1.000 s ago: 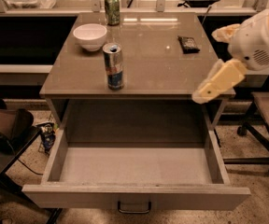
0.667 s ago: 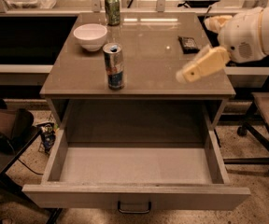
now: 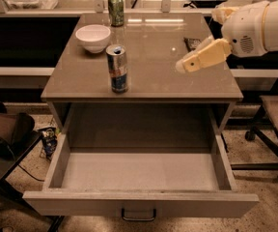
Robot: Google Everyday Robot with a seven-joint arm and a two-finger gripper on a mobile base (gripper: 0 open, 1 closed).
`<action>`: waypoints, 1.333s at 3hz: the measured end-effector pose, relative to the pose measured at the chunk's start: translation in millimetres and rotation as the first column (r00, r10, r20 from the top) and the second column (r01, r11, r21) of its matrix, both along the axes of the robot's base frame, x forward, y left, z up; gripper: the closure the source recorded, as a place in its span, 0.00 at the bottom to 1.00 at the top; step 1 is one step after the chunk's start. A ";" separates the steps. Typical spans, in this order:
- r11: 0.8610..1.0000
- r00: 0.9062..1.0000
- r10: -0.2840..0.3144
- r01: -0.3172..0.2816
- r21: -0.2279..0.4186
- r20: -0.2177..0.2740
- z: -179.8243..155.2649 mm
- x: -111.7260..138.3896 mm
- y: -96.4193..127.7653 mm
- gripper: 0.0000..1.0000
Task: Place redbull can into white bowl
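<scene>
The redbull can stands upright near the front left of the tabletop, silver and blue with a pull-tab top. The white bowl sits just behind it, to the left. My gripper reaches in from the right, hanging over the table's right half, well to the right of the can and apart from it. It holds nothing.
A shorter green can stands at the table's back edge. A small dark object lies at the right, partly behind the gripper. An open empty drawer juts out below the tabletop. A chair stands at the right.
The gripper has risen from beside the table's right front edge and moved left over the tabletop. The can and the bowl have not moved.
</scene>
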State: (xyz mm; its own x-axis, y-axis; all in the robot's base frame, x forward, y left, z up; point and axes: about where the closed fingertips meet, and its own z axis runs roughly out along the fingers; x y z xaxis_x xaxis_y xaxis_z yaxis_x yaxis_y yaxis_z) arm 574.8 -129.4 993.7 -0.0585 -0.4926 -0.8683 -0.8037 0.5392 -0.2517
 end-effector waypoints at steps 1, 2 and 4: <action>0.998 0.999 0.031 -0.031 0.062 -0.010 -11.5 11.3 22.7 0.00; 0.981 0.994 0.099 -0.091 0.173 -0.042 -34.1 30.3 56.7 0.00; 0.859 0.966 0.258 -0.242 0.451 0.026 -73.0 56.6 124.5 0.00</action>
